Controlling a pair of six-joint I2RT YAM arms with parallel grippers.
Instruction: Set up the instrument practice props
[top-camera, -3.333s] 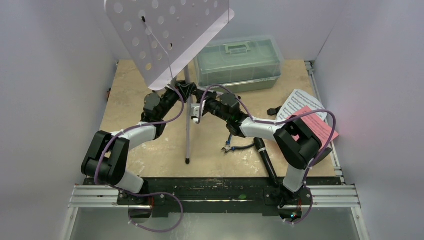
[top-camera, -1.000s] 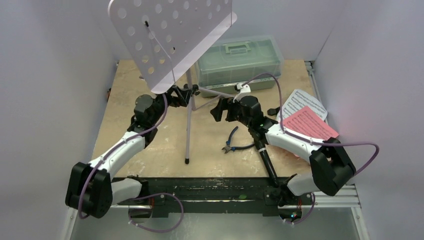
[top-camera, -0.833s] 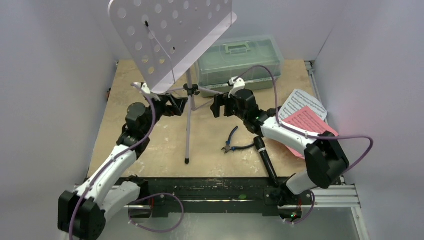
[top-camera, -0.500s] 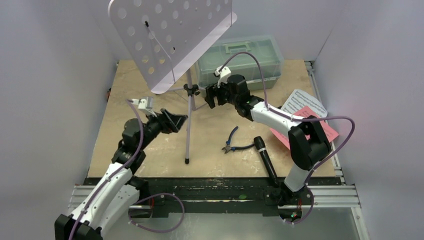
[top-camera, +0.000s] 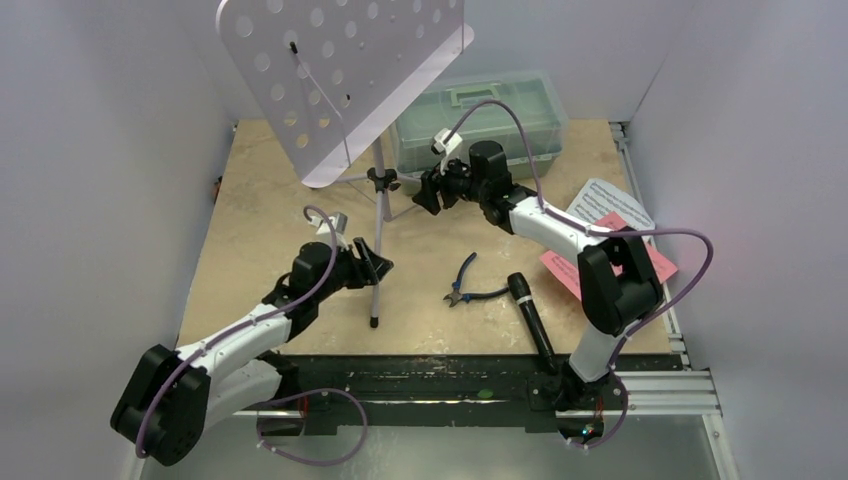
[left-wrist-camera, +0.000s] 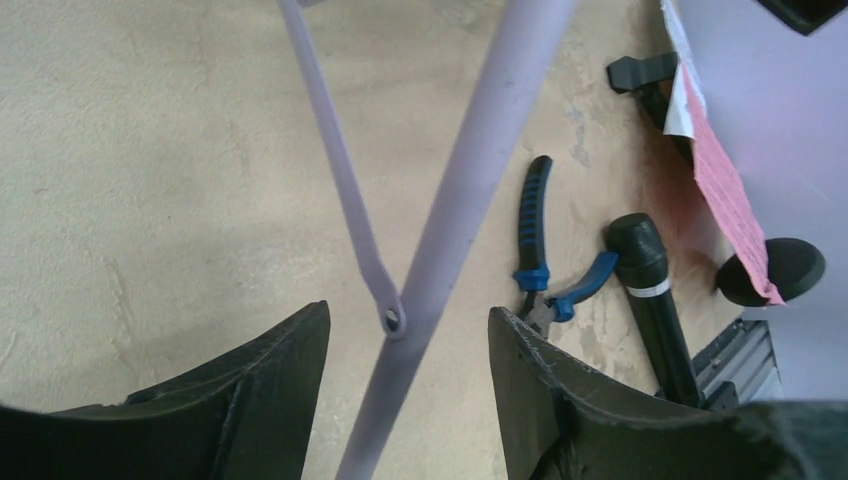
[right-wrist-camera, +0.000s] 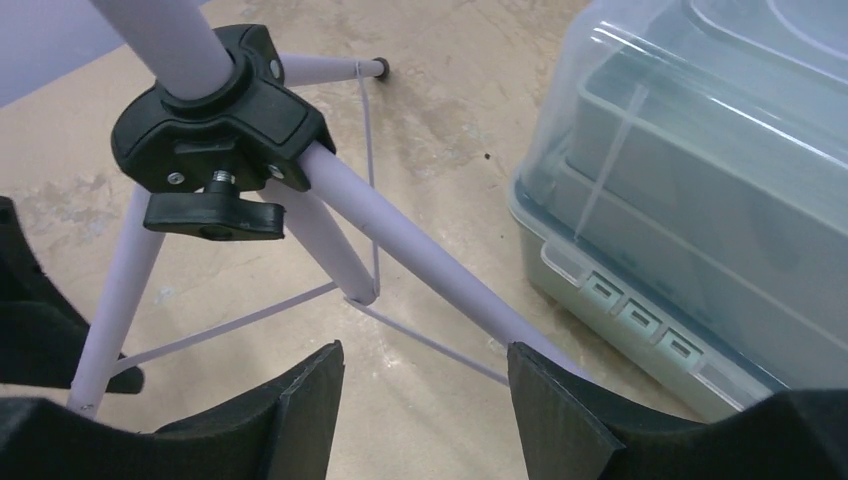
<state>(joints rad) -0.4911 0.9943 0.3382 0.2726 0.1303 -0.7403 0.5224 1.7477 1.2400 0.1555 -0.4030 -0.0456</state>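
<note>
Left gripper (left-wrist-camera: 407, 320) and right gripper (right-wrist-camera: 425, 352) parted, one music stand (top-camera: 340, 70), two sheets (top-camera: 655, 262), one microphone (top-camera: 530, 320)

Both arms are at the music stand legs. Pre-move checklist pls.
1. Music stand upright on its tripod: ok.
2. Left pincer open, near leg between its fingers: ok.
3. Right pincer open at right-hand leg: ok.
4. Right pincer's clearance from green toolbox: ok.
5. Pliers and microphone apart from near leg's foot: ok.
6. Pink sheet and white sheet on stand: not ok, both lie off to the right.
</note>
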